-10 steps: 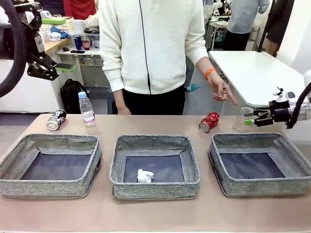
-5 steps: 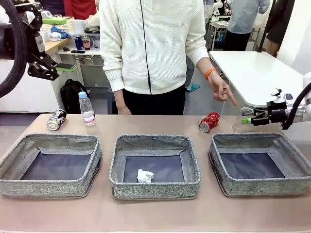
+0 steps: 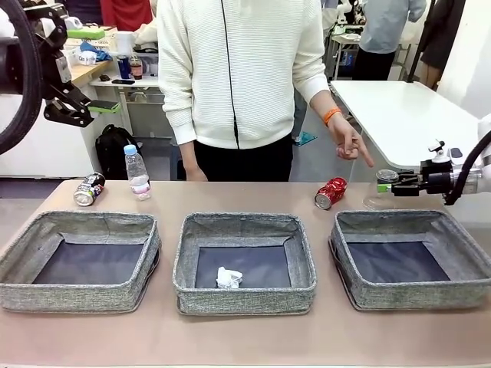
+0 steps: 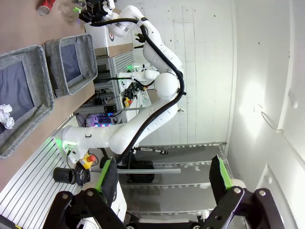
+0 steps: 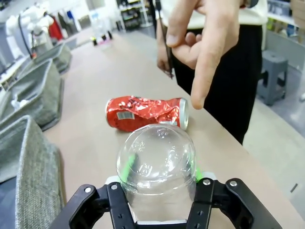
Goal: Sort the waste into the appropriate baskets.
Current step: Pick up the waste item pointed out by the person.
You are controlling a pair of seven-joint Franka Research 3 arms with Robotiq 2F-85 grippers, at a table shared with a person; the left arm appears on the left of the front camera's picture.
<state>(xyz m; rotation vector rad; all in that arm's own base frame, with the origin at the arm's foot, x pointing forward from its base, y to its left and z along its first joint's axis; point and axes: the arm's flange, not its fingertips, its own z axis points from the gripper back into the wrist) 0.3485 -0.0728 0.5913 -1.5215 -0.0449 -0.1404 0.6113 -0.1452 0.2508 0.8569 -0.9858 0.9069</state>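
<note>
My right gripper reaches in from the right at the table's far edge. Its jaws are closed on the sides of a clear plastic cup standing upside down on the table. A crushed red can lies just left of the cup. The person's hand points down above them. Far left lie a dark can and a small bottle. A paper ball sits in the middle basket. My left gripper hangs open, high at the left.
The left basket and the right basket hold nothing visible. The right basket stands directly in front of the cup. A person in a white top stands at the far side. A white table is behind on the right.
My right gripper has slid a little left onto the cup and its jaws have narrowed from wide open to pressing the cup's sides. The left arm has stayed still.
</note>
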